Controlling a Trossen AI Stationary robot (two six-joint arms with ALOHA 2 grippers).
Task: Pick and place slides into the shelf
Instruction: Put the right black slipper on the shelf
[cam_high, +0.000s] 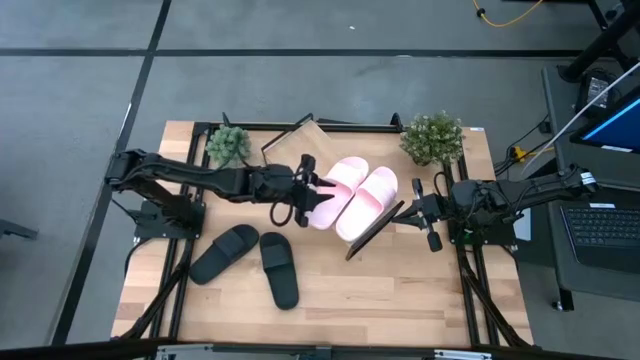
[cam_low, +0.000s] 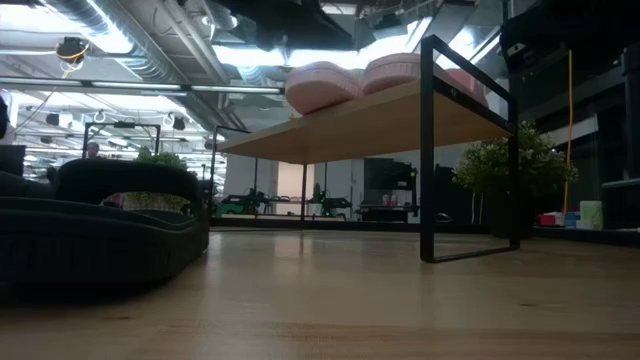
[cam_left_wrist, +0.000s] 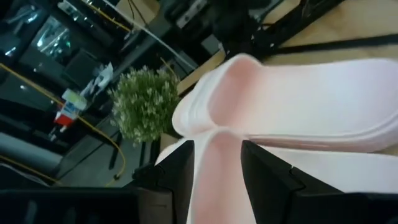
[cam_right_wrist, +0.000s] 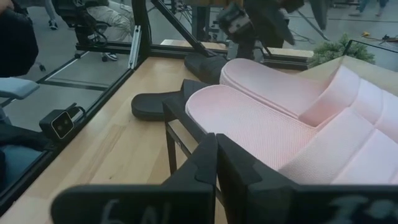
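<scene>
left gripper (cam_high: 312, 190) part open at the strap of a pink slide (cam_high: 335, 190) on the shelf (cam_low: 370, 125).
slide's long axis runs diagonally away from it; black slides (cam_high: 250, 258) lie behind, nearer this arm; right gripper (cam_high: 418, 212) closed, beyond shelf.

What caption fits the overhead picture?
Left claw is part open over a pink slide on the shelf; two black slides wait on the table.

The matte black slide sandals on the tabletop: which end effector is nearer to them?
Left. The left end effector is at the pale pink slide sandals on the shelf, just above the matte black slide sandals. The right end effector sits beyond the shelf's far end.
</scene>
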